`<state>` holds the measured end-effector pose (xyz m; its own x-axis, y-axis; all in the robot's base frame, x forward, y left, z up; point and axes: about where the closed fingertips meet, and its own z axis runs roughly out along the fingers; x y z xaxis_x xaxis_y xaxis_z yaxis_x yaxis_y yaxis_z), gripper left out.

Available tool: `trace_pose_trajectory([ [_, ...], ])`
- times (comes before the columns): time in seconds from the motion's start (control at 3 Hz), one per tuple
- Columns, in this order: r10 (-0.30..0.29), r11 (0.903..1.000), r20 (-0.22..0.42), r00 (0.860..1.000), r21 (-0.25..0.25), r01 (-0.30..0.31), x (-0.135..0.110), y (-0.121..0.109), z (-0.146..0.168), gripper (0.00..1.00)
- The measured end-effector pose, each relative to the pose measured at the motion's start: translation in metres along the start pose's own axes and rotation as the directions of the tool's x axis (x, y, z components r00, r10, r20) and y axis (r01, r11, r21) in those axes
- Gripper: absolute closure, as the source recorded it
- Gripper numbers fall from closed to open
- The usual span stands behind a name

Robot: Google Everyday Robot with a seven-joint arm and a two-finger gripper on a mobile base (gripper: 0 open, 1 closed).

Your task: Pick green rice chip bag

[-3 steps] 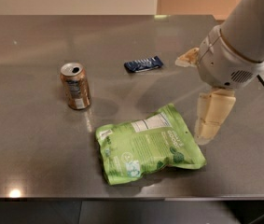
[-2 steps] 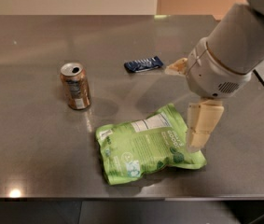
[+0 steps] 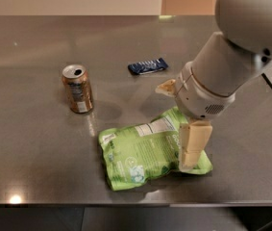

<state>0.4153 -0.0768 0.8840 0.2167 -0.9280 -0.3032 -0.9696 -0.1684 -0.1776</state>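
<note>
The green rice chip bag (image 3: 142, 154) lies flat on the steel table (image 3: 30, 143), near its front edge. It is lime green with a white label facing up. My gripper (image 3: 179, 119) hangs over the bag's right end. It is open. One tan finger (image 3: 193, 146) points down onto the bag's right part, and the tip of the other finger (image 3: 166, 87) shows behind the bag's far edge. The bag's right end lies between them. The arm's large grey wrist hides part of the bag's upper right corner.
A brown drink can (image 3: 78, 88) stands upright to the left, behind the bag. A small dark blue wrapper (image 3: 147, 66) lies farther back, in the middle. The table's front edge runs just below the bag, and a dark seam shows at the far right.
My arm has moved left and towards the front. The near finger, which was beside the bag's right edge, now stands over the bag. The bag, the can and the wrapper have not moved.
</note>
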Motion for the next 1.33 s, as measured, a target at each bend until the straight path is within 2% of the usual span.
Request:
trace_pose_trajectory([
  [0.67, -0.036, 0.9974, -0.01, 0.999, -0.063, 0.035, 0.004, 0.007, 0.033, 0.0],
  [1.0, -0.046, 0.995, -0.017, 0.999, -0.09, 0.045, 0.006, 0.01, 0.044, 0.18],
  [1.33, -0.051, 0.9929, -0.015, 0.999, -0.108, 0.049, 0.005, 0.011, 0.049, 0.41],
])
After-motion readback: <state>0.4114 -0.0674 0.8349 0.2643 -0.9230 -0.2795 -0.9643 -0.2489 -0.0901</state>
